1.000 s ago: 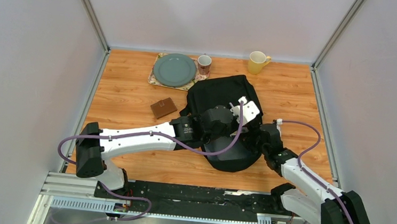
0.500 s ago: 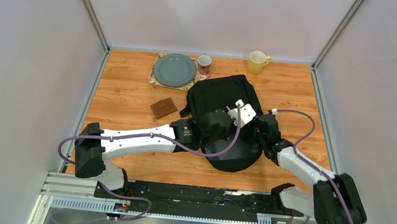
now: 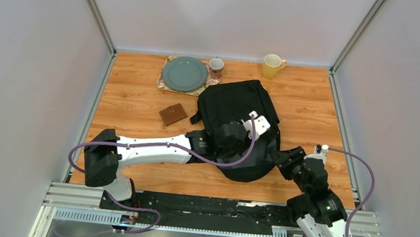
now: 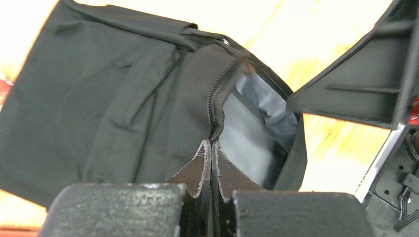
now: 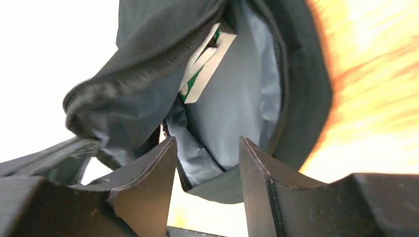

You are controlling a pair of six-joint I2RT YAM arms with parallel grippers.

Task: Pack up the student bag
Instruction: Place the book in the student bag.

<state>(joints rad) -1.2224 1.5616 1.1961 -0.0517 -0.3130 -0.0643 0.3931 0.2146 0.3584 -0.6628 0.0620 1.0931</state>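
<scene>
Orange-brown wood-grain desk point(image 3: 142, 90), boxed in by plain grey walls point(image 3: 227, 18) at back, L & R, w/ metal corner posts point(image 3: 94, 13). Slotted metal rail point(image 3: 189, 210) along near edge. Light even, prob. overhead.

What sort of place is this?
Probably a lab robot cell: a wooden tabletop boxed in by plain grey panels, two arms mounted on a metal rail, with a black backpack laid out.

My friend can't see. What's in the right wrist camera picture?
The black student bag gapes open, showing grey lining and a flat white-and-green thing tucked inside. The right tool hovers just outside the opening, fingers apart and empty.
</scene>
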